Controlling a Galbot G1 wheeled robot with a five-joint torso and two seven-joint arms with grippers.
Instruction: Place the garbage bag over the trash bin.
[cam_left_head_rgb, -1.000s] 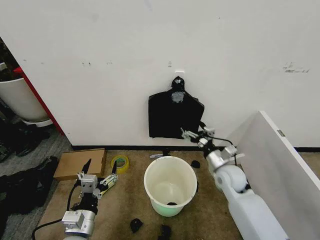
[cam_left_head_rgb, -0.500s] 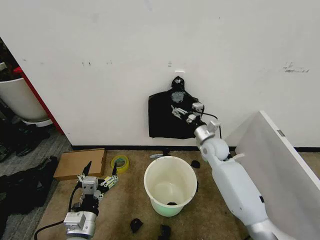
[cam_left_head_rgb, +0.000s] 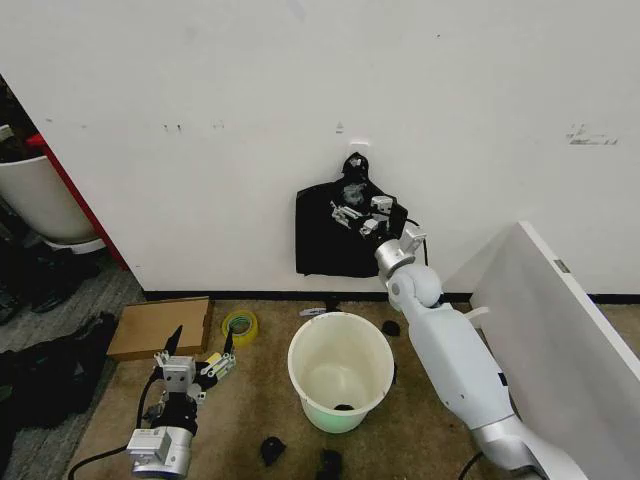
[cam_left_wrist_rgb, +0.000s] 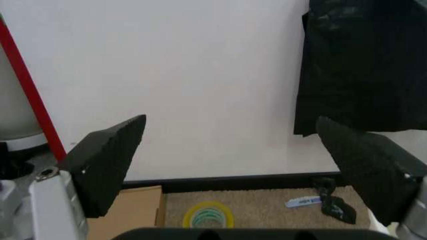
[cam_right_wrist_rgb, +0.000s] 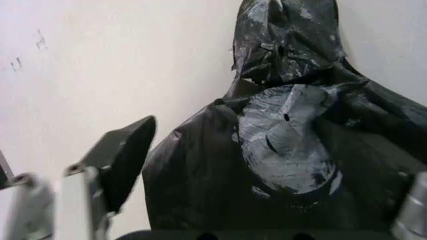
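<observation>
Garbage bag (cam_left_head_rgb: 340, 235) hangs flat on the wall above the trash bin (cam_left_head_rgb: 340, 370) on the floor. Left tool (cam_left_head_rgb: 195, 362) idles wide apart well above the carpet; right tool (cam_left_head_rgb: 358, 215), spread wide, faces the bag's knotted top. Thin, slippery film; probably best pinched at a gathered fold.

garbage bag (cam_left_head_rgb: 335, 235): black, hanging on wall | trash bin (cam_left_head_rgb: 340, 370): white, upright, open

My feeds: bright, even room light on the white wall (cam_left_head_rgb: 200, 80); white glare patches on the black bag (cam_right_wrist_rgb: 287, 145); near finger pads (cam_right_wrist_rgb: 123, 157) blurred.
</observation>
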